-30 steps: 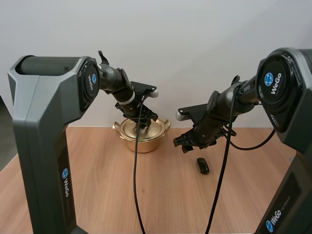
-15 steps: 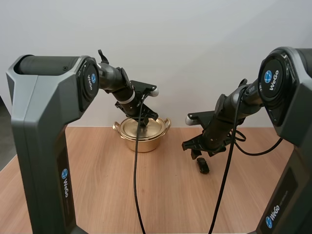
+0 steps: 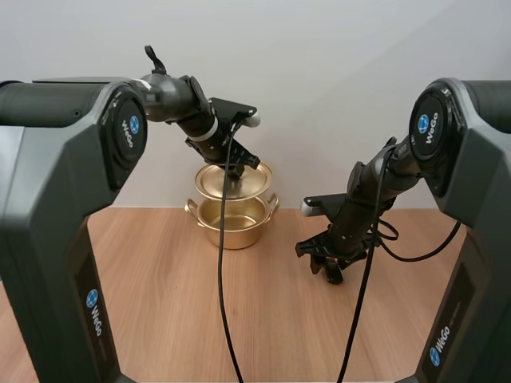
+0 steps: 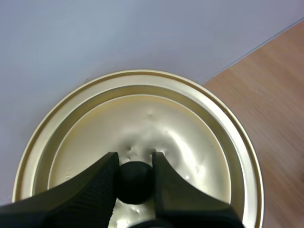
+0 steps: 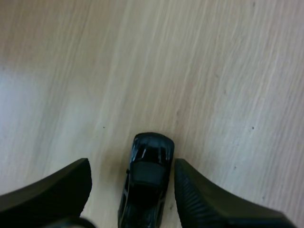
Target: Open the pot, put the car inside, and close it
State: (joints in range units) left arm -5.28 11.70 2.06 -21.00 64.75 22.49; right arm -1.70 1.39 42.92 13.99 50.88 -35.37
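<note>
- Soft, even light fills the scene around the pot (image 3: 231, 227); the wall (image 3: 335, 80) behind it is uniformly bright, with no hard shadows.
- The lid (image 4: 142, 123), held above the pot, carries broad pale glare around its black knob (image 4: 135, 182), rippled by dents.
- Away from the pot, the table (image 5: 213, 71) shows a washed-out bright patch beside the car (image 5: 147, 175), whose glossy roof catches faint highlights.
- A faint shadow lies under the pot.

High: from behind and above, facing forward-down, distant | Left wrist: close above lid (image 4: 185, 123), shared with high view's centre | Right wrist: close, facing down onto car (image 5: 147, 178)
</note>
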